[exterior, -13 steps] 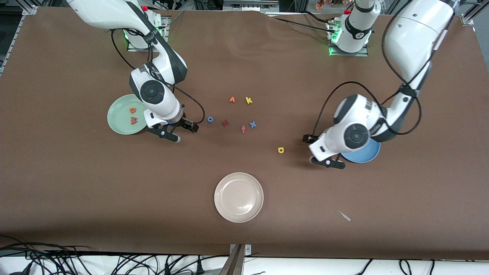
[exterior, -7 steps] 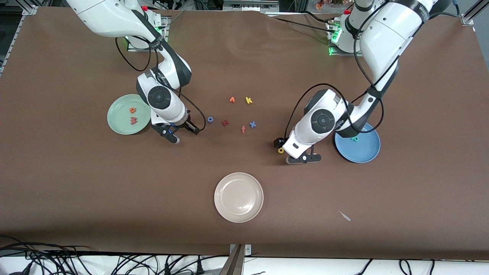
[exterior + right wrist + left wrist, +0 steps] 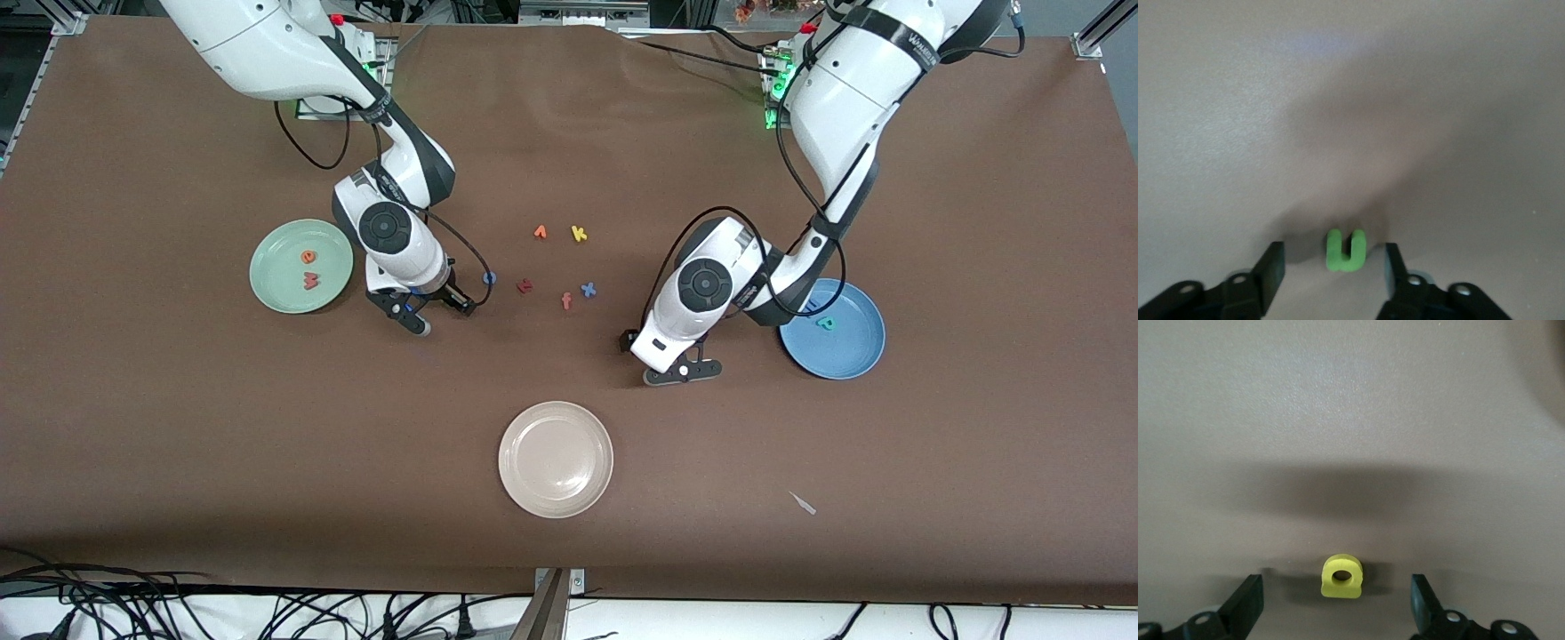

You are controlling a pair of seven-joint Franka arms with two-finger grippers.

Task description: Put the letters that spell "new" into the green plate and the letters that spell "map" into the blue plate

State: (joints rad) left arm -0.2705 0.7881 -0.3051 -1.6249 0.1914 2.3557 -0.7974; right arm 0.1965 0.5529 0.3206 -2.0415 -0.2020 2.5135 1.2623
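Low over the table (image 3: 178,427), between the green plate (image 3: 271,289) and the scattered spare letters, the right tool (image 3: 1331,270) is seen with its fingers apart on either side of the green n (image 3: 1345,250), which lies flat and is not yet pinched. Toward the blue plate (image 3: 853,356), the left tool (image 3: 1337,603) is held spread wide around the yellow a (image 3: 1342,576), also flat on the table. An orange e (image 3: 308,257) and a salmon-red w (image 3: 310,280) are already in the green plate, and a teal p (image 3: 826,324) in the blue plate. Both letters are small and light, so either could be nudged aside or flipped if one finger lands first. A slip is also judged likely if the fingers close too high on the thin foam. A blue o (image 3: 489,278) just beside the right tool could be knocked as well.
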